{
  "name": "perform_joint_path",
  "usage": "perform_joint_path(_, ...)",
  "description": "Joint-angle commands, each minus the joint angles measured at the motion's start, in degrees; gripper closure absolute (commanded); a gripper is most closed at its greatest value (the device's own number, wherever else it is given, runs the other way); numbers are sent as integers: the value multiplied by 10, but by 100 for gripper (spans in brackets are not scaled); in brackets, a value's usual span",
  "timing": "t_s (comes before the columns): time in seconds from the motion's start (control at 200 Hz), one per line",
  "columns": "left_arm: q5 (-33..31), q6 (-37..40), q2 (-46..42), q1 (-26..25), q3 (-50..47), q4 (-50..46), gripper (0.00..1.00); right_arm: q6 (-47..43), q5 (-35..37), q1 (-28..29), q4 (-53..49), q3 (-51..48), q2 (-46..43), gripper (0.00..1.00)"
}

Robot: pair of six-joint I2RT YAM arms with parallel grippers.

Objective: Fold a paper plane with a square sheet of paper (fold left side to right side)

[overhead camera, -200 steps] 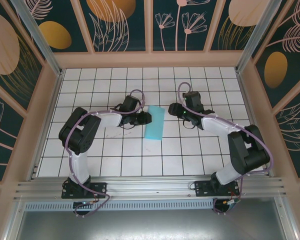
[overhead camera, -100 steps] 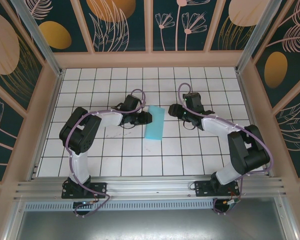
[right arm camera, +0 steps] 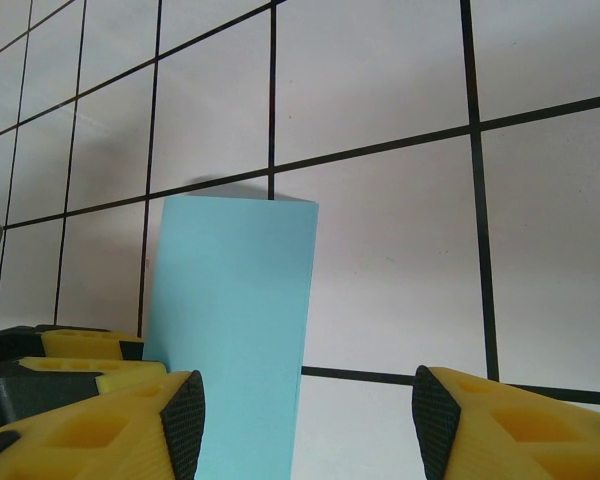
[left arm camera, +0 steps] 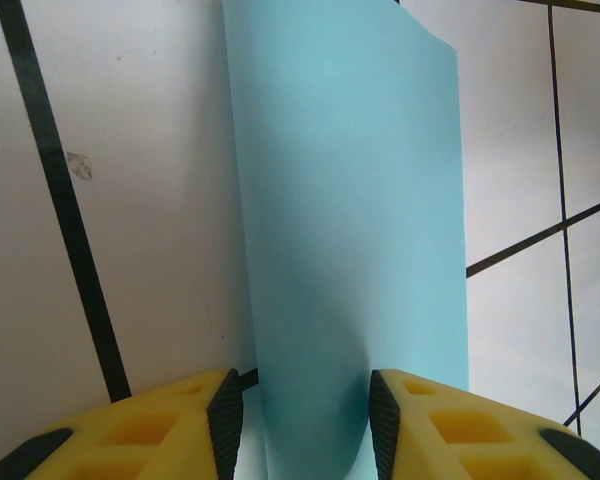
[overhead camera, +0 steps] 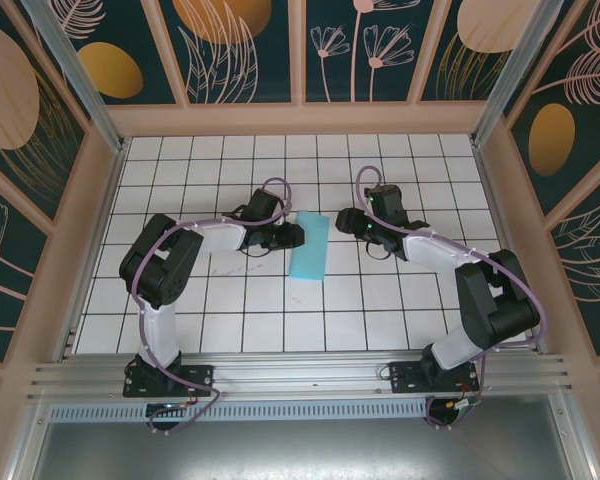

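The square sheet of paper (overhead camera: 309, 245) lies on the white tiles folded in half, a narrow turquoise strip. My left gripper (overhead camera: 292, 236) is at its left long edge. In the left wrist view the left gripper (left arm camera: 302, 430) is open, and the rounded fold of the sheet (left arm camera: 350, 200) runs up between its pads without being pinched. My right gripper (overhead camera: 345, 220) hovers just right of the strip's far end. In the right wrist view the right gripper (right arm camera: 308, 430) is open wide over the sheet's (right arm camera: 230, 300) right edge and bare tile. The paper plane is out of view.
Wooden walls (overhead camera: 100, 200) fence the tiled floor (overhead camera: 240, 310) on three sides. The aluminium rail (overhead camera: 300, 375) with both arm bases runs along the near edge. The left gripper's yellow fingers (right arm camera: 70, 345) show at the lower left of the right wrist view.
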Motion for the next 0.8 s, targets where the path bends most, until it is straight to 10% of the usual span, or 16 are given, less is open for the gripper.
perform_joint_path(0.0,-32,15,33,-4,1,-20,57,0,-10,-1,18,-7,-15,41)
perform_joint_path(0.796,-41,24,32,-5,0,-29,59,4,-62,7,30,1,10,47)
